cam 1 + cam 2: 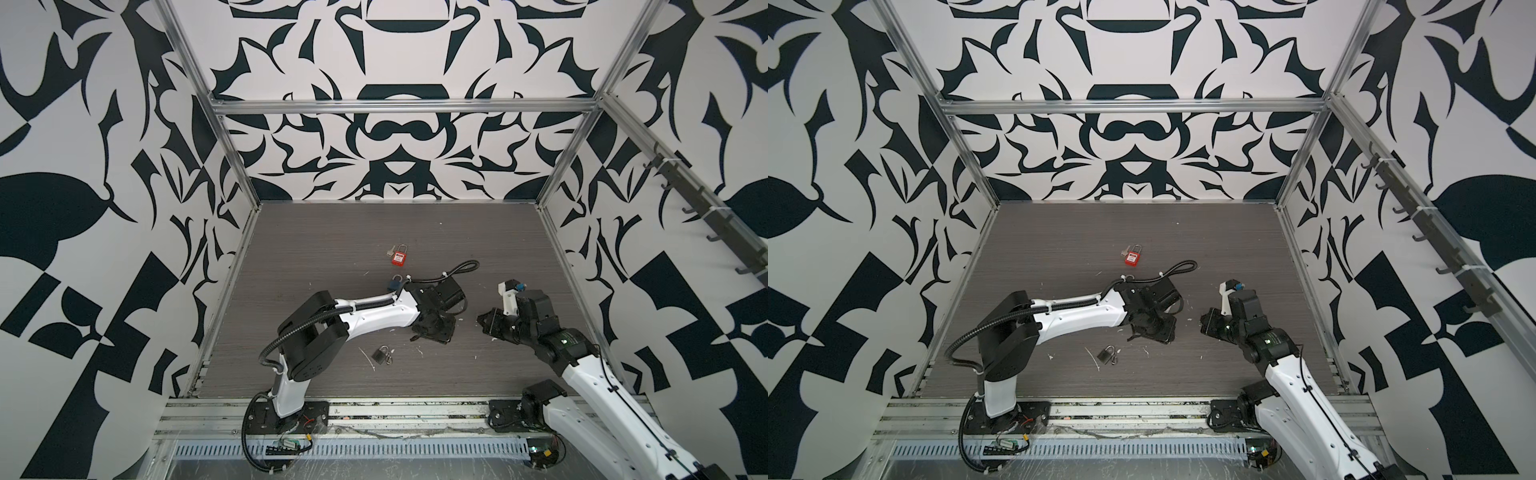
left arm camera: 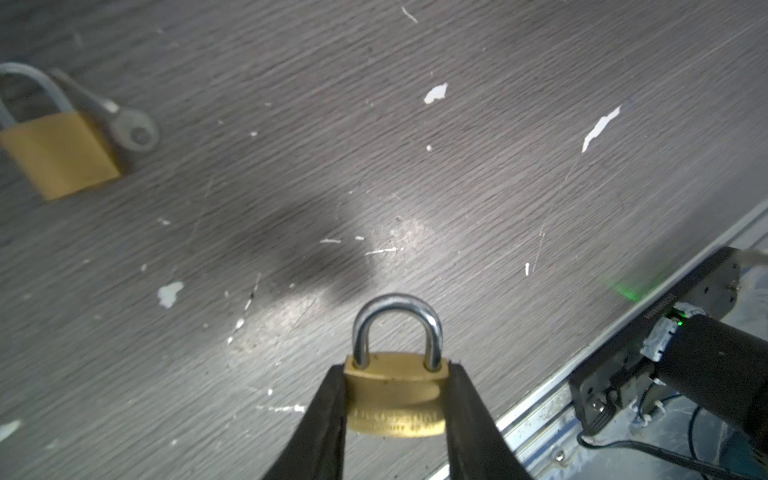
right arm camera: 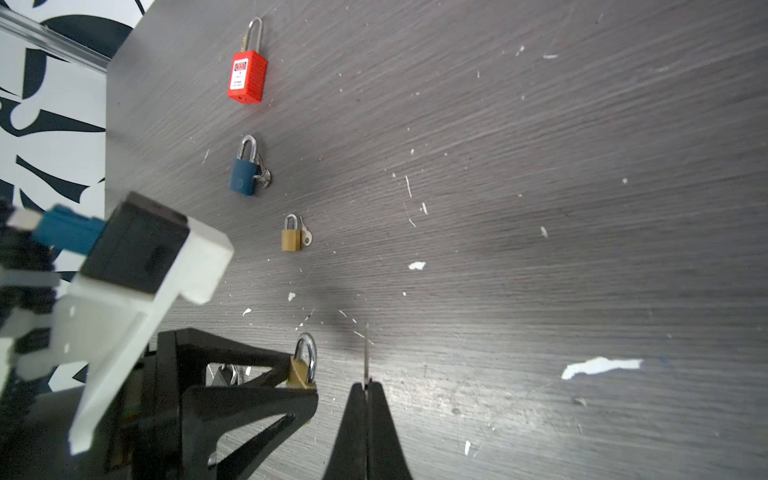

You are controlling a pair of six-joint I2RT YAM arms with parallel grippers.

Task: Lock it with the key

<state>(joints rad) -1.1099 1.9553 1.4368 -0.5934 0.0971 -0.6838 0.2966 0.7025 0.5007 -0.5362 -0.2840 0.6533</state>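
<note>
Dark grey wood-grain table, scuffed with white chips, sat inside walls printed in black and white.

The left gripper pinched a brass padlock by the two sides of its body, with its fingers spread only as wide as the lock. The lock's long axis ran straight out from the fingertips. Its steel shackle pointed away from the gripper and sat seated in the body at both legs.

The right gripper had its fingers pressed together on a key. The thin blade stuck straight out past the tips and showed edge-on. In the right wrist view the blade lay roughly parallel to the held lock's shackle, just beside it and not touching.

Four more locks lay flat on the table in a loose row: a red padlock, a blue padlock, a small brass padlock and a dark grey padlock. A second key lay against the small brass one.
</note>
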